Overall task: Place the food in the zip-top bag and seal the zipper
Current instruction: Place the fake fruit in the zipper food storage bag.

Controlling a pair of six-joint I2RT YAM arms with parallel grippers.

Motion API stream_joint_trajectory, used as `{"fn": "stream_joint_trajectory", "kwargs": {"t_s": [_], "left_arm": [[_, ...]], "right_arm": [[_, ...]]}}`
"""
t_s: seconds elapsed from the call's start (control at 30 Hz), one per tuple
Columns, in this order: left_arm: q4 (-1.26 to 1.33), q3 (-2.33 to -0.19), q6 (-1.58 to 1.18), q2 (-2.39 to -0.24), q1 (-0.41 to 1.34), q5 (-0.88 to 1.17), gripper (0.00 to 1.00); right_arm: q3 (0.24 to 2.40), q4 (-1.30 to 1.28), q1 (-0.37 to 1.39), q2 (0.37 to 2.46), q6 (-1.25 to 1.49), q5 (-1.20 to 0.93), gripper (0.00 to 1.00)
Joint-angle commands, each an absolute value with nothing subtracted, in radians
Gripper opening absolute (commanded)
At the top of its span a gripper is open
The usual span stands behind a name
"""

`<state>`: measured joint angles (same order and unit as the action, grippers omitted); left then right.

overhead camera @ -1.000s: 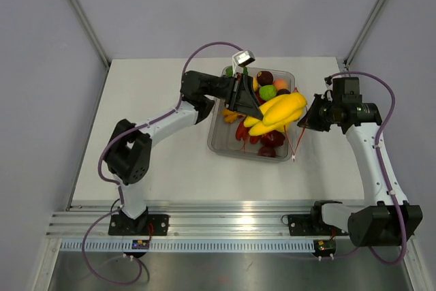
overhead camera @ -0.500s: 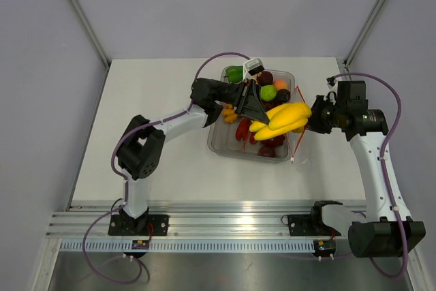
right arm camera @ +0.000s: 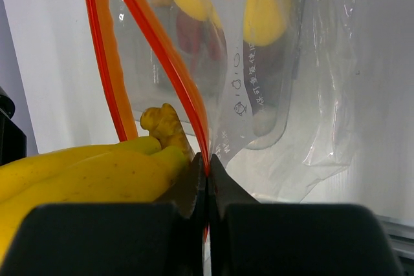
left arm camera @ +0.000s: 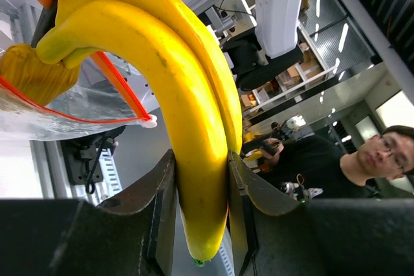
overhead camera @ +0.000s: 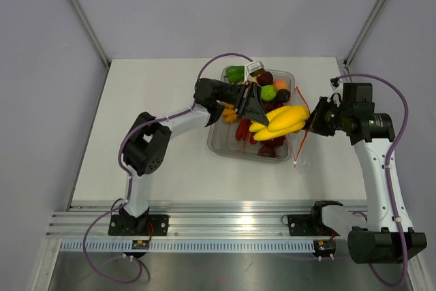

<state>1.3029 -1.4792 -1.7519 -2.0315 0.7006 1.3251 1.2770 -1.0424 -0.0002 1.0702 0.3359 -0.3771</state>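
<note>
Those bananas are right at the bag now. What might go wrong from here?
The right gripper pinches only the thin zipper edge of the floppy zip-top bag; a push from the bananas might tug it free. The left gripper holds the bunch near one end, so it could swivel or slip. The stem might catch on the zipper instead of entering.

White table (overhead camera: 150,168) with one clear tray (overhead camera: 215,142) resting on it.
The rigid rectangular tray sits just off the table's centre, toward two o'clock.
</note>
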Motion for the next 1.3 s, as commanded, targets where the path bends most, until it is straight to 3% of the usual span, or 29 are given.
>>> {"fn": "stream_joint_trajectory", "kwargs": {"t_s": [0.0,0.13,0.23,0.27,0.3,0.37,0.63,0.83,1.27], "left_arm": [[1.390,-1.483,-1.608,-2.023,0.706,1.315,0.00],[1.117,-1.480,-1.426,-1.999,0.706,1.312,0.00],[0.660,-1.514,-1.090,-1.962,0.707,1.275,0.00],[0.310,-1.544,-0.968,-1.938,0.712,1.229,0.00],[0.126,-1.627,-0.719,-1.931,0.715,1.191,0.00],[-0.187,-1.704,-0.570,-1.930,0.732,1.117,0.00],[-0.293,-1.743,-0.534,-1.910,0.736,1.066,0.00],[-0.547,-1.885,-0.483,-1.945,0.772,0.919,0.00],[-0.568,-1.967,-0.667,-1.976,0.795,0.622,0.00]], "right_arm": [[1.335,-1.048,0.009,1.039,0.337,-0.454,0.00],[1.344,-1.045,0.008,1.040,0.330,-0.456,0.00],[1.353,-1.040,0.008,1.042,0.318,-0.454,0.00],[1.358,-1.039,0.008,1.043,0.316,-0.453,0.00],[1.359,-1.037,0.008,1.045,0.313,-0.451,0.00],[1.361,-1.034,0.008,1.049,0.307,-0.454,0.00],[1.344,-1.023,0.008,1.058,0.288,-0.471,0.00],[1.305,-0.977,0.009,1.058,0.304,-0.503,0.00],[1.233,-0.862,0.216,1.040,0.433,-0.408,0.00]]}}
